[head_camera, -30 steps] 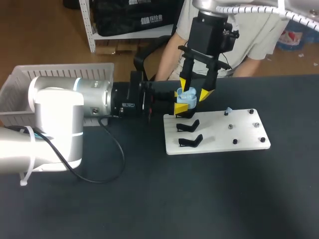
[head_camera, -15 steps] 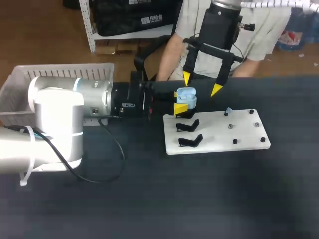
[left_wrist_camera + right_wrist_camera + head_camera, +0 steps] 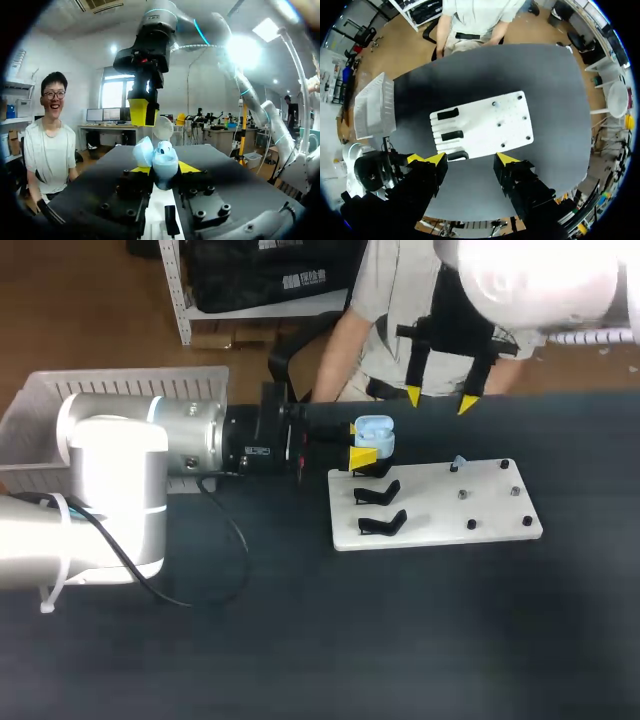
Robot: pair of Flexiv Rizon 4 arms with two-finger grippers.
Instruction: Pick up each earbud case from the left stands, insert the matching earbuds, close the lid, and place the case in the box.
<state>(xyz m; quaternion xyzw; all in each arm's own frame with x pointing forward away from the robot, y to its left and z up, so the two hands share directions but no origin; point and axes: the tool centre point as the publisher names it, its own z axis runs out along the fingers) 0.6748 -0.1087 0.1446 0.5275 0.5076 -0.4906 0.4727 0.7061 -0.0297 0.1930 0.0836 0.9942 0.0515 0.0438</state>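
Basket (image 3: 40, 410) of white plastic sits at the tabletop's (image 3: 250, 640) left edge. Next over, my left gripper (image 3: 360, 443) is clamped on the light blue earbud case (image 3: 373, 432), holding it by the far left corner of the white board (image 3: 440, 525), near the black stands (image 3: 380, 490). The case lid looks flipped open. Further right, my right gripper (image 3: 440, 399) hangs high over the tabletop's far edge, fingers apart, nothing in them.

The pale blue plastic earbud case (image 3: 165, 161), between the jaws, covers only part of the yellow tips of the left gripper (image 3: 164, 169).
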